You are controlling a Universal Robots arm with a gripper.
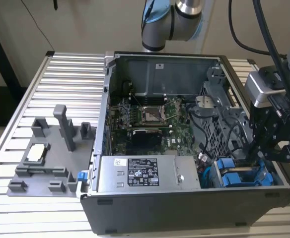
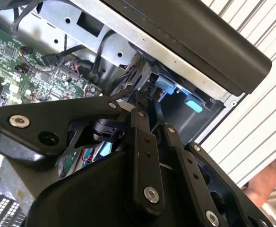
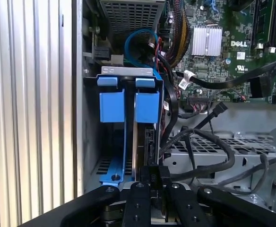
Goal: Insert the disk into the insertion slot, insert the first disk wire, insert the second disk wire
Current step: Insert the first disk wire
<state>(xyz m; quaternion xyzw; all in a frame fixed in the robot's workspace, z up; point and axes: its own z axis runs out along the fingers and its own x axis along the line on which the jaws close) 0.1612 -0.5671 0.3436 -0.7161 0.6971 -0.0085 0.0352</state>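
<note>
Open computer case (image 1: 184,210) sits on the slatted counter (image 1: 70,79). Inside it, near to far in the exterior view: power supply (image 1: 147,173) along the near wall, drive bay at 4 o'clock, motherboard (image 1: 150,121) mid, perforated cage (image 1: 219,119) at 2 o'clock. Grey fixture tray (image 1: 40,166) sits at 9 o'clock of the case and carries a small white-topped square part (image 1: 37,152). The insertion slot (image 3: 127,71) holds two blue carriers side by side, the disk (image 3: 147,108) and the other carrier (image 3: 112,106), with their tabs level. Pincer (image 3: 155,185) is in line with the disk, just beside its exposed end, fingers drawn close together on a small black plug (image 3: 153,172). Can't tell if the plug is seated. The disk shows edge-on: bright blue frame, dark drive body.
</note>
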